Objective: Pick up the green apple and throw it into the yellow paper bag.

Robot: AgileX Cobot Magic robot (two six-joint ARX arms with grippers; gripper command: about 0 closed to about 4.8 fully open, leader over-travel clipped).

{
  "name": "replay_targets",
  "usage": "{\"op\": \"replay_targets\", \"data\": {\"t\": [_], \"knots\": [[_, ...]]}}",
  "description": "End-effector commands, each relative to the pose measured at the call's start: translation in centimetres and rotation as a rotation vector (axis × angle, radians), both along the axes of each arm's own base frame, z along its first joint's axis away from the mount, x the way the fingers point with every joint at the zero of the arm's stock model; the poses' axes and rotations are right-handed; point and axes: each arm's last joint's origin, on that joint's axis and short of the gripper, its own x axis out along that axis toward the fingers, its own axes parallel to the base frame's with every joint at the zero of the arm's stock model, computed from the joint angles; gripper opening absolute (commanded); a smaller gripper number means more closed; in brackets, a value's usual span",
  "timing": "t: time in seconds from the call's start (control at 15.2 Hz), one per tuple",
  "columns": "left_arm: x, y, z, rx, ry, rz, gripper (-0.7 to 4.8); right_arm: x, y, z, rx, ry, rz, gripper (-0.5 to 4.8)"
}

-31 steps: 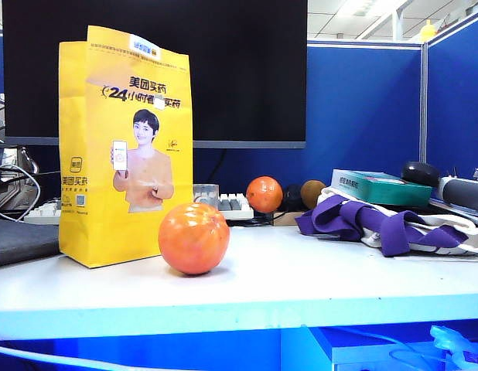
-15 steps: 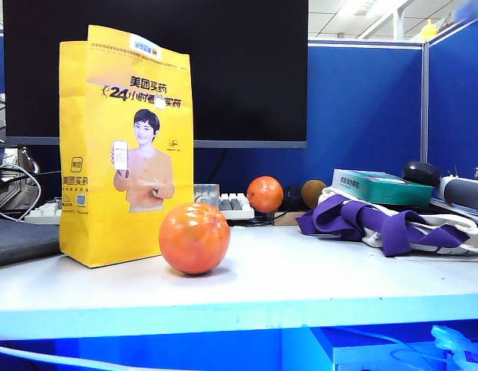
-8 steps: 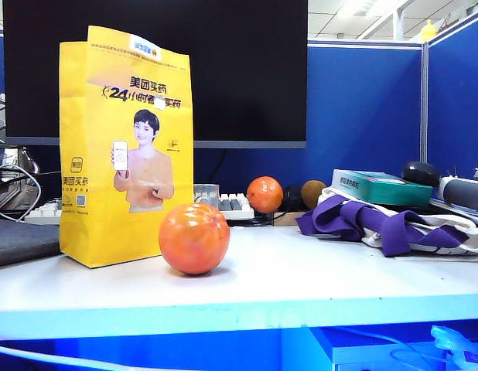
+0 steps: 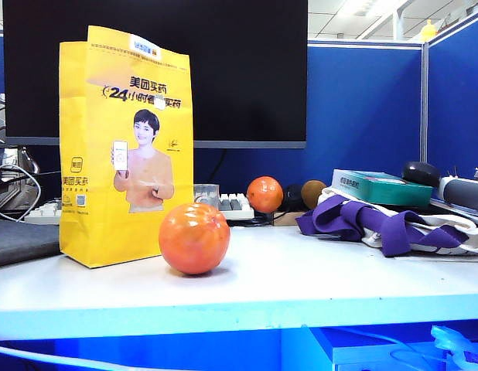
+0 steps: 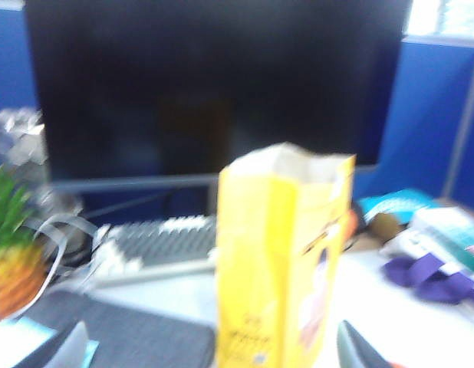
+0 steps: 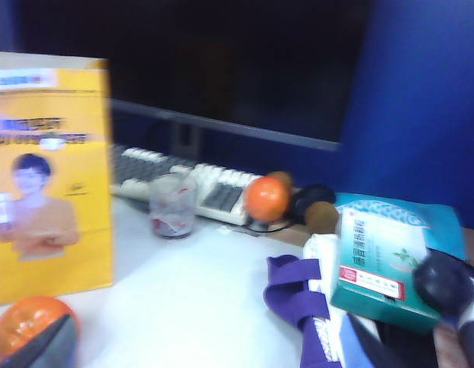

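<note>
The left claw [image 5: 214, 351] is spread wide and holds nothing; only its two fingertips [image 5: 68, 349] are in view. Just ahead of it, the yellow paper bag [image 5: 279, 261] stands upright on the tabletop [image 4: 301, 278] with its top open. Of the right claw [image 6: 49, 345] both fingers show, and it is spread wide. Right behind its left finger lies the large orange fruit [image 6: 26, 326], and the bag is near beyond it. The picture is blurred.
</note>
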Motion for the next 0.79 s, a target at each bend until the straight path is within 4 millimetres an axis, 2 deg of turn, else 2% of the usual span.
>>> {"op": "replay_targets", "data": {"t": [0.07, 0.2, 0.39, 0.46, 0.66, 0.79], "knots": [[0.5, 0.0, -0.9, 0.006, 0.049, 0.039, 4.30, 0.4, 0.2, -4.2, 0.041, 0.105, 0.000, 3.06], [0.7, 0.0, -1.4, 0.012, 0.073, 0.042, 4.30, 0.4, 0.3, -5.6, 0.074, 0.136, 0.029, 2.05], [0.7, 0.0, -1.5, 0.015, 0.090, 0.040, 4.30, 0.2, 0.6, -5.8, 0.109, 0.175, 0.144, 2.06], [0.7, 0.0, -1.5, 0.015, 0.089, 0.038, 4.30, 0.2, 0.6, -5.8, 0.209, 0.223, 0.153, 2.07], [0.6, 0.0, -1.5, 0.010, 0.088, 0.037, 4.30, 0.2, 0.6, -5.8, 0.221, 0.234, 0.151, 2.10], [0.6, 0.0, -2.2, -0.033, 0.164, 0.028, 4.30, 0.2, 0.6, -5.8, 0.221, 0.234, 0.151, 2.10]]}}
